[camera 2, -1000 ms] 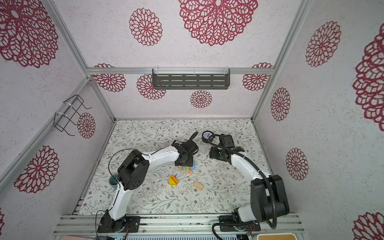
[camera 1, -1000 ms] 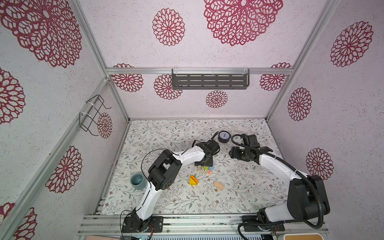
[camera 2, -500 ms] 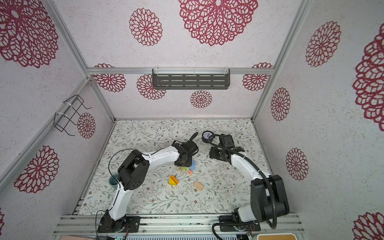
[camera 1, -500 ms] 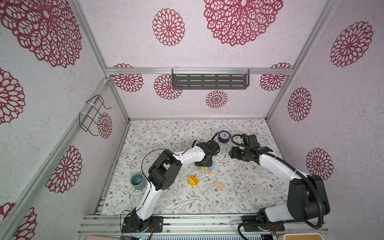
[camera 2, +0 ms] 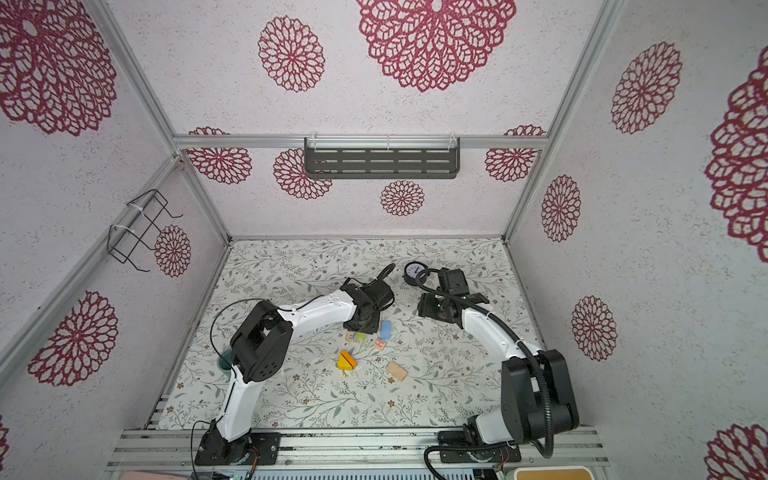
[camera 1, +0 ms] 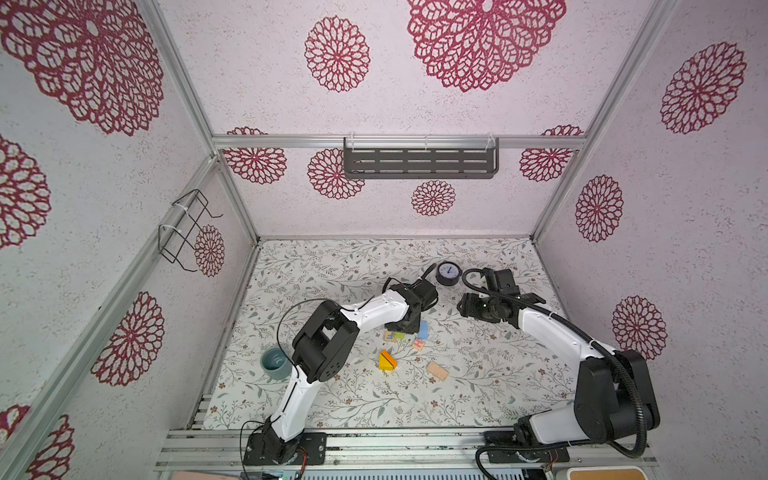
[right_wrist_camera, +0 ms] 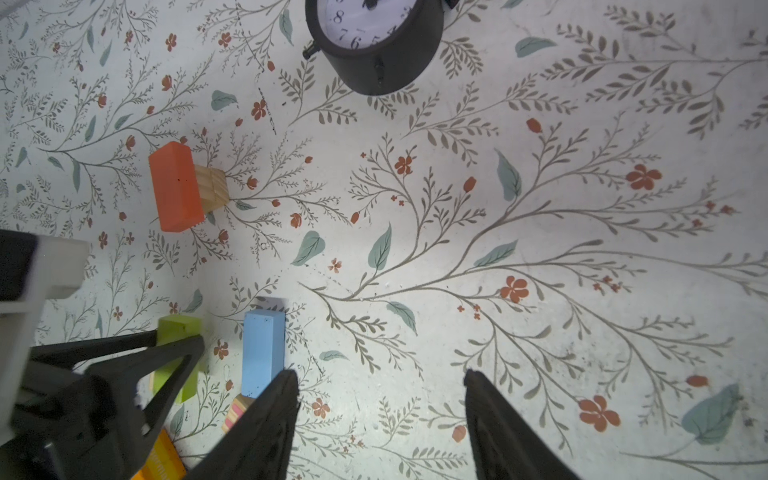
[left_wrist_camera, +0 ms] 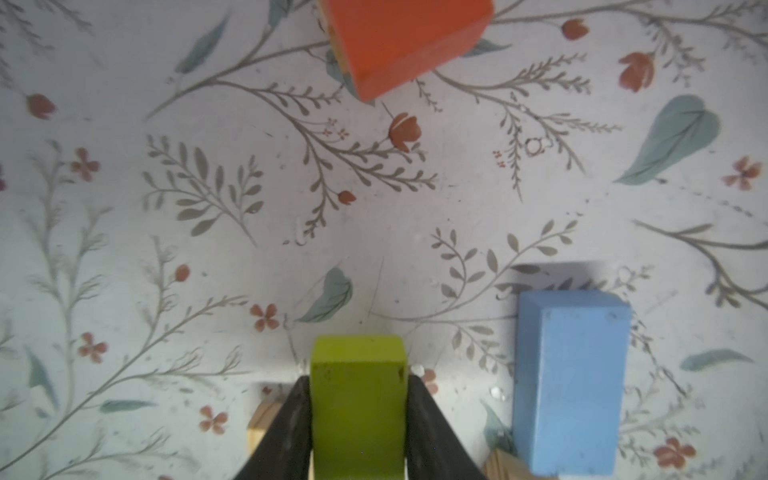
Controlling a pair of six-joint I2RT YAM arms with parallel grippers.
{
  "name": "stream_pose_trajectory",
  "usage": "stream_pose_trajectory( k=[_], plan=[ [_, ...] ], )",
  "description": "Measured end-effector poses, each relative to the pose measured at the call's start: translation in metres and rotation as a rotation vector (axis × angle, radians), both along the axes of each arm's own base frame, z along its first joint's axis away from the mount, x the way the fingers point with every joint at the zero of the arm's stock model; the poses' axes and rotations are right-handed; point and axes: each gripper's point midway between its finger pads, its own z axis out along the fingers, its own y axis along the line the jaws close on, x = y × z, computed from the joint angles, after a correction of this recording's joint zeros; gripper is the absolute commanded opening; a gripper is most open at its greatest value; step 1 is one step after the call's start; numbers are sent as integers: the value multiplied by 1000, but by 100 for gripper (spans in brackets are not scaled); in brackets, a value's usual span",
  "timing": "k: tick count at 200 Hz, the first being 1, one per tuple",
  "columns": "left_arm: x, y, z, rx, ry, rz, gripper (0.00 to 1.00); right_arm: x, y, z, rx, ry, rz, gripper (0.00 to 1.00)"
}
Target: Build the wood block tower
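Note:
My left gripper is shut on a green block, with one black finger on each long side. In both top views this gripper sits low over the block cluster, with the green block at its tip. A blue block lies beside it, apart. The tower is an orange-red brick resting on a natural-wood cube; it is hidden under the left arm in both top views. My right gripper hangs open over bare mat with nothing between its fingers.
A yellow and orange wedge, a tan brick and a printed cube lie nearer the front. The round black clock stands behind both grippers. A teal cup sits at the left edge.
My left gripper has closed its fingers onto the green block. The left arm has moved a little to the left; the right arm has not moved from its place.

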Motion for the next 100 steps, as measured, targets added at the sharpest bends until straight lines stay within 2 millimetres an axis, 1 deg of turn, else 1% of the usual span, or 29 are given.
stream_pose_trajectory(
  k=[5,19,46,62,73,82,91,100],
  plan=[
    [1,2,6,-7,-7,2,37,0,0,0,0,0,0,67],
    [8,10,31,-40,-38,18,37,0,0,0,2,0,1,67],
    [25,32,88,-113,-119,63,39,0,1,0,3,0,2,67],
    [37,41,113,-134,-164,67,40,0,1,0,3,0,2,67],
    [41,44,123,-132,-183,56,41,0,1,0,3,0,2,67],
    [44,47,126,-124,-188,50,41,0,1,0,3,1,2,67],
    [45,52,125,-114,-181,49,41,0,1,0,3,0,2,67],
    [44,58,120,-100,-164,53,40,0,1,0,3,0,2,67]
  ],
)
